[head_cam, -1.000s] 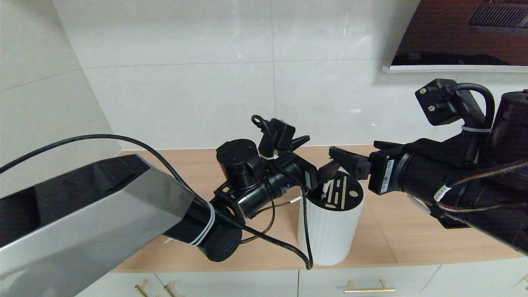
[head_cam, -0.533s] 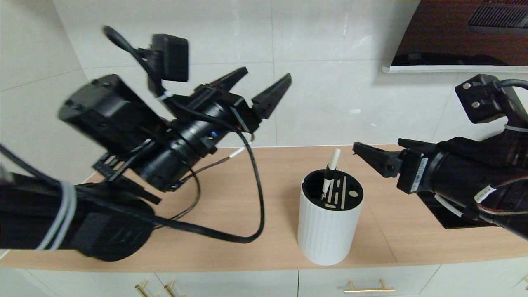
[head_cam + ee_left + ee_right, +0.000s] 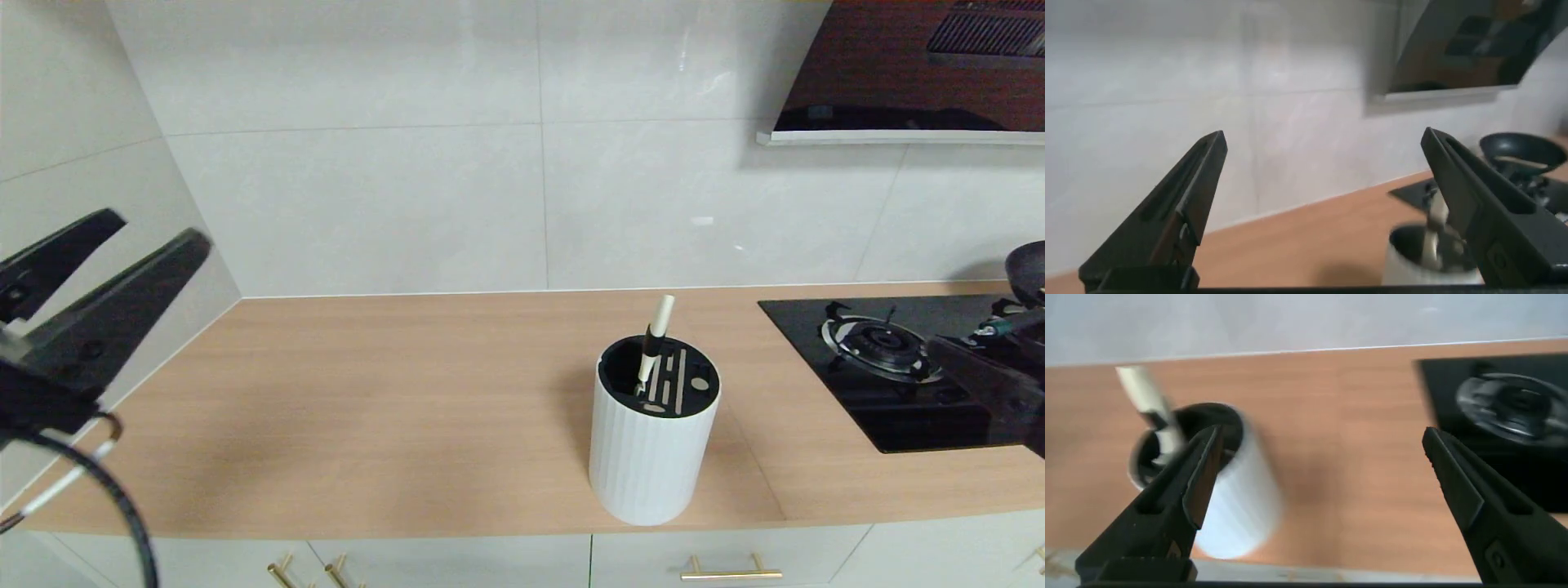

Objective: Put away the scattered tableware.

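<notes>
While both arms sit at the far sides of the head view, you count one holder (image 3: pixel 653 457), one utensil (image 3: pixel 655 339) and two grippers.

Holder: white ribbed cylinder with a black slotted top. It stands upright on the wooden counter (image 3: pixel 367 392), near the front edge and closer to the hob (image 3: pixel 882 367) than to the left wall, apart from both.

Utensil: a pale handle with a black band. It sits tilted in one slot of the holder, its upper end leaning slightly toward the hob side. The working end is hidden inside, so you cannot tell what kind it is.

Left gripper (image 3: pixel 1323 139): fingers spread wide, holding nothing, raised at the counter's left end, well apart from the holder.

Right gripper (image 3: pixel 1321 434): fingers likewise spread and holding nothing, over the hob side.

Surroundings: one burner on the black hob, one dark pan (image 3: pixel 1027 265) behind it, and a range hood (image 3: pixel 914 73) on the tiled wall.
</notes>
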